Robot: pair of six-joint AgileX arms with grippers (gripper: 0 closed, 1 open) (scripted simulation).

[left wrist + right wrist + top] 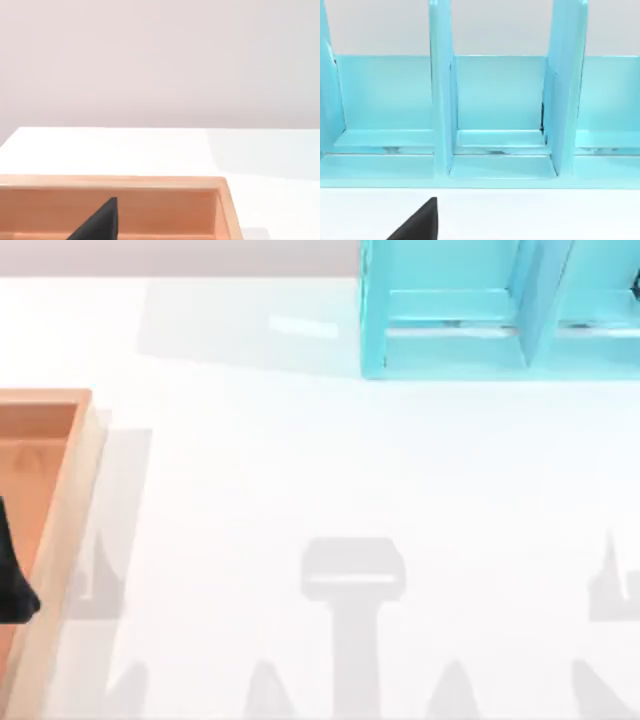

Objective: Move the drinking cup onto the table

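Observation:
The drinking cup is out of view. The table [300,470] is a wide white glossy surface. A dark part of my left gripper [14,580] hangs over the orange-brown wooden tray [62,530] at the table's left edge. In the left wrist view, the left gripper [99,223] shows as a black tip in front of the tray's far wall [150,205]. A black tip of my right gripper [419,223] hovers above the table [545,215], facing the turquoise shelf unit [500,100].
The turquoise shelf unit [500,310] stands at the back right with open compartments. The tray's raised rim [75,510] borders the left side. Grey shadows of the arms [352,580] lie on the table's front half.

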